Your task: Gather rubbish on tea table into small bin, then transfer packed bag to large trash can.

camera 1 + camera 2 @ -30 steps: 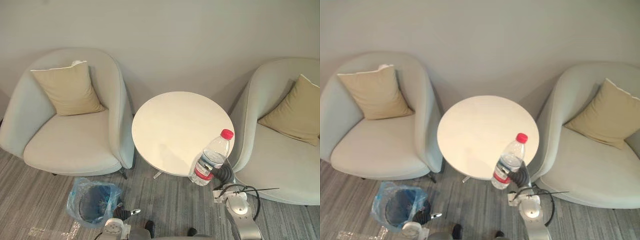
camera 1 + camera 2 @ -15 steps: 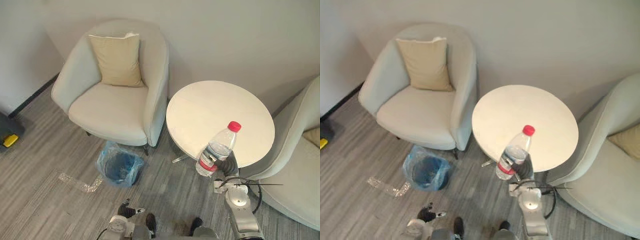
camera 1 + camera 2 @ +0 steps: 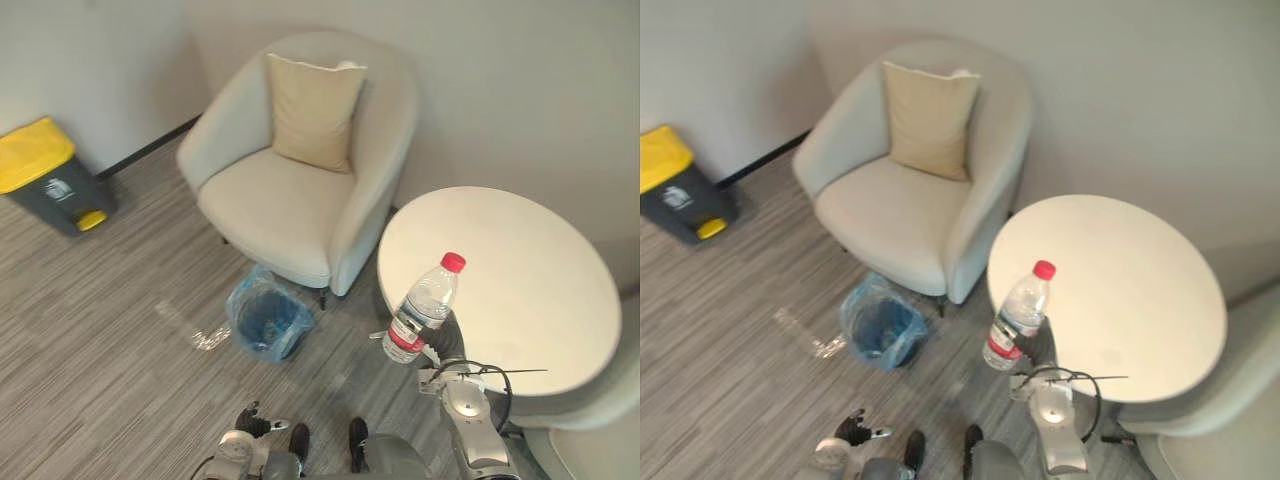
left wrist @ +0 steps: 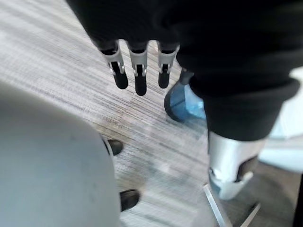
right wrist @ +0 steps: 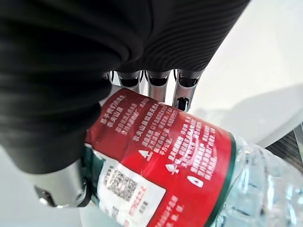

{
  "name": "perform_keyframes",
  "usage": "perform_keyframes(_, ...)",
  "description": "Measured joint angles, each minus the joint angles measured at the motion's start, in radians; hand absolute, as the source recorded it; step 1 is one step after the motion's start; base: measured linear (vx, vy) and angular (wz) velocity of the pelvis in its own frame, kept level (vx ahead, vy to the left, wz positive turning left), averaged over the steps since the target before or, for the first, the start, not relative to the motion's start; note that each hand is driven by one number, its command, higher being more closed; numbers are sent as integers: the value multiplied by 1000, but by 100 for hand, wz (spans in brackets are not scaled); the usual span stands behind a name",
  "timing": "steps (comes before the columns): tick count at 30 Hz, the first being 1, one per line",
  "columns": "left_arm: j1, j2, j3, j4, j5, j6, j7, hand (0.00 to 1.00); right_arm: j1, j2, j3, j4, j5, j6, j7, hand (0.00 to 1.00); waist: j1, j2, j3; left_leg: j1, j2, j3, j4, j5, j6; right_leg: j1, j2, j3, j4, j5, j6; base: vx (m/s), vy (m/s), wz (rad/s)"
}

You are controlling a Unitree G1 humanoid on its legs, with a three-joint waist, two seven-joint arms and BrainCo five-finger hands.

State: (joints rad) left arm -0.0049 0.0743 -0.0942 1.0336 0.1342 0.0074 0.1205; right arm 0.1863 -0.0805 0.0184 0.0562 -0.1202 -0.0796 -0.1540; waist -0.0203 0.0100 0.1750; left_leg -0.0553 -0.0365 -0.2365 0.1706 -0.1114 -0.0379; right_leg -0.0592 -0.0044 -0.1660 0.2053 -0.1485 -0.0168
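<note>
A clear plastic bottle [image 3: 420,310] with a red cap and red label is held upright off the floor in my right hand [image 3: 447,342], beside the near left edge of the round white tea table [image 3: 520,290]. In the right wrist view the fingers [image 5: 182,90] curl round the bottle's label [image 5: 161,156]. The small bin [image 3: 268,318], lined with a blue bag, stands on the floor in front of the armchair, left of the bottle. My left hand [image 3: 255,422] hangs well above the floor, its fingers [image 4: 137,71] straight, with the blue bag [image 4: 184,101] beyond them.
A cream armchair [image 3: 300,190] with a tan cushion [image 3: 312,110] stands behind the small bin. A large grey trash can [image 3: 45,175] with a yellow lid sits against the wall at far left. A strip of clear plastic [image 3: 195,330] lies on the grey carpet.
The camera has swung left, so the whole picture shifted right; the large trash can has come into view. The bottle stays in my right hand.
</note>
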Motion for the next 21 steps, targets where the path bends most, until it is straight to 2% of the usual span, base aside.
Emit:
perform_keyframes(1,1,-2,0,-1,0,0,0,0,15,1,-3,-26,0,0,5,100,1,10,-6,-14,10,13,21,-15,-4,17,8,-25,-17,0,0,152,-81,59)
perform_keyframes(3,1,-7,16,-4,2,0,0,0,25,1,-4,-56,2,0,9,100,1,9,-5,-33,10,39,49,-20,-7,47,8,-54,-44,0,0,152,-54,58)
perform_keyframes(4,1,-11,27,-7,1,0,0,0,29,0,-5,-75,3,0,11,100,1,11,-6,-55,13,93,101,-34,-15,65,6,-70,-54,0,0,148,-14,54)
perform_keyframes(6,2,-13,38,-12,1,1,4,0,29,1,-3,-84,4,0,12,100,6,13,-6,-80,39,243,176,-58,9,97,6,-84,-53,0,0,110,33,44)
perform_keyframes(8,2,-13,29,-13,2,1,4,0,24,0,-10,-84,4,0,11,100,8,24,-11,-83,97,419,176,-88,28,123,6,-91,-50,-3,-6,94,131,47)
perform_keyframes(9,2,-13,25,-20,2,1,4,0,22,0,-16,-83,4,0,10,100,8,25,-11,-83,123,464,153,-84,31,128,5,-97,-47,-11,-13,66,154,36)
perform_keyframes(10,0,-10,18,-23,4,3,4,0,17,-1,-25,-78,4,0,7,100,11,19,-11,-75,116,501,138,-71,32,126,-12,-102,-28,-27,0,62,171,37)
perform_keyframes(12,2,-6,-3,-22,19,11,4,0,12,8,-28,-78,3,-1,-3,100,7,4,-16,-34,53,486,43,-16,39,123,-53,-102,-18,-41,22,92,173,49)
perform_keyframes(14,2,1,-19,-22,24,11,4,0,3,5,-28,-73,1,-1,-4,100,13,4,-16,4,10,472,-48,23,56,127,-78,-94,-20,-37,28,96,183,37)
perform_keyframes(18,9,7,-26,-14,41,9,8,0,-48,12,-2,5,0,0,-1,100,19,5,-19,73,-7,474,-155,60,70,123,-87,-71,21,-25,46,41,97,-1)
perform_keyframes(20,9,9,-33,-6,41,6,9,0,-52,11,9,39,-2,0,2,100,18,7,-19,104,-4,474,-176,64,68,84,-95,-58,141,-27,48,44,71,-1)
perform_keyframes(21,9,14,-44,-3,40,6,9,0,-49,10,21,44,-7,3,4,100,19,6,-18,121,-5,470,-190,63,68,45,-105,-45,251,-27,49,14,65,7)
